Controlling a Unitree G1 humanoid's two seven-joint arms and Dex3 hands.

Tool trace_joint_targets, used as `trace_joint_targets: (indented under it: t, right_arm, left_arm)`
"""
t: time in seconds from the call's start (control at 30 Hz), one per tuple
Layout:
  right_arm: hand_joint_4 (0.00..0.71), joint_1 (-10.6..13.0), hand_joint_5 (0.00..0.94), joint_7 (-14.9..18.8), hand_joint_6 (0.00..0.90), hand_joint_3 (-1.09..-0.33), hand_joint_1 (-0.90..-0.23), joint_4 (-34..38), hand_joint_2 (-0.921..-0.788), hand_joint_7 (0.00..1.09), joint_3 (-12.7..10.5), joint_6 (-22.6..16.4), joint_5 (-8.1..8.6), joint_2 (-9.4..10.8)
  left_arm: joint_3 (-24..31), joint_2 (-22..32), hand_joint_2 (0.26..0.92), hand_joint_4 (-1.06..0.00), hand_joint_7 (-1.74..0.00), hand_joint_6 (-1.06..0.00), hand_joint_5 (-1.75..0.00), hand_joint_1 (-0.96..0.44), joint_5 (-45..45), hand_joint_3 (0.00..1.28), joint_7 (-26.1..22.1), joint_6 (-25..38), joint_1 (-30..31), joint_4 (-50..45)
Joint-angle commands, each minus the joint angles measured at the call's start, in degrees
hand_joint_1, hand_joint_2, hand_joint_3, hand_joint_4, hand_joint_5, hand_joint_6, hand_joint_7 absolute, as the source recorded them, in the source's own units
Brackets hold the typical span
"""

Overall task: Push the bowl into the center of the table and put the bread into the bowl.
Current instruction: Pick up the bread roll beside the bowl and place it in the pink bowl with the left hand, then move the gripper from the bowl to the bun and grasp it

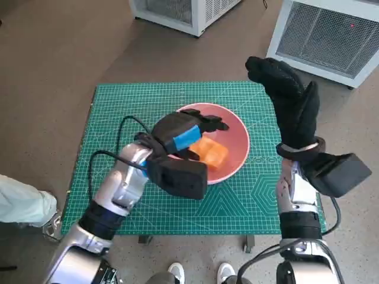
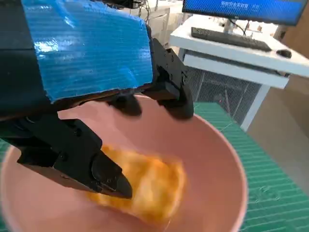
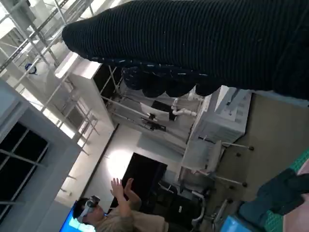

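From the head view, the pink bowl (image 1: pixel 228 142) sits near the middle of the table (image 1: pixel 118 106), which is covered by a green cutting mat. The orange bread (image 1: pixel 212 152) lies inside the bowl, on the side nearer the robot. The left hand (image 1: pixel 180 135), black with blue tape across its back, hangs right over the bowl, fingers (image 1: pixel 210 124) reaching out across the rim and spread apart, nothing pinched between them. Over on the other side, the right hand (image 1: pixel 290 97) in its black knitted glove is raised high above the table's far right corner, well clear of the bowl, and it carries nothing; whether its fingers are spread or curled I cannot tell from here. A person's white shoes (image 1: pixel 198 272) show at the near edge of the table, and a pale trouser leg (image 1: pixel 21 201) at the left. White ventilated cabinets (image 1: pixel 323 32) stand on the floor beyond.

Left wrist view now: the blue-taped back fills the upper part, black fingers (image 2: pixel 82 159) apart over the bowl (image 2: pixel 217 145), and the bread (image 2: pixel 149 186) rests on the bowl's floor just below the fingertips, blurred, so contact is hard to judge. A white desk with a keyboard (image 2: pixel 231 38) stands behind.

Right wrist view: the glove (image 3: pixel 203 43) is a dark band across the top. A person (image 3: pixel 120 212) stands in the room with hands raised.
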Motion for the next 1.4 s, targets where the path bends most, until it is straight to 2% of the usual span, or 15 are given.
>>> trace_joint_targets:
  t: [0.03, 0.4, 0.53, 0.7, 1.0, 1.4]
  right_arm:
    - [0.233, 1.3, 0.003, -0.9, 0.116, -0.754, -0.688, 0.1, -0.921, 0.48, 0.0, 0.8, -0.37, 0.5]
    - [0.230, 1.4, 0.001, -1.9, 0.116, -0.757, -0.687, 0.3, -0.921, 0.47, 0.7, 0.5, -0.85, 1.2]
    - [0.230, 1.3, 0.001, -2.2, 0.116, -0.758, -0.686, 0.5, -0.921, 0.47, 0.8, 0.3, -1.03, 1.5]
    - [0.230, 1.2, 0.000, -2.3, 0.116, -0.758, -0.688, 0.6, -0.921, 0.47, 0.9, 0.3, -1.10, 1.8]
    - [0.228, 0.7, 0.000, -2.1, 0.110, -0.767, -0.691, 1.1, -0.921, 0.47, 1.0, 0.1, -1.01, 2.1]
    - [0.227, -0.5, 0.000, -1.0, 0.105, -0.776, -0.690, 3.0, -0.921, 0.47, 0.9, -0.1, -0.15, 2.6]
  left_arm:
    - [3.1, 3.2, 0.795, -0.11, -0.02, -0.31, 0.00, -0.33, -3.2, 0.01, -2.5, -0.9, 2.5, -5.8]
    - [13.0, 11.1, 0.788, -0.08, 0.00, -0.27, 0.00, -0.28, -12.4, 0.00, -13.7, 6.7, 8.8, -22.7]
    - [18.3, 15.2, 0.783, -0.08, 0.00, -0.27, 0.00, -0.25, -15.7, 0.00, -17.5, 10.9, 12.2, -28.5]
    - [23.7, 20.1, 0.774, -0.09, 0.00, -0.27, 0.00, -0.20, -19.2, 0.00, -21.9, 15.3, 15.8, -32.3]
    - [27.3, 27.9, 0.756, -0.10, -0.01, -0.28, 0.00, -0.11, -21.2, 0.00, -27.9, 20.9, 21.4, -37.3]
    - [27.6, 31.7, 0.736, -0.12, -0.01, -0.30, 0.00, -0.07, -22.4, 0.00, -30.8, 23.5, 27.3, -41.7]
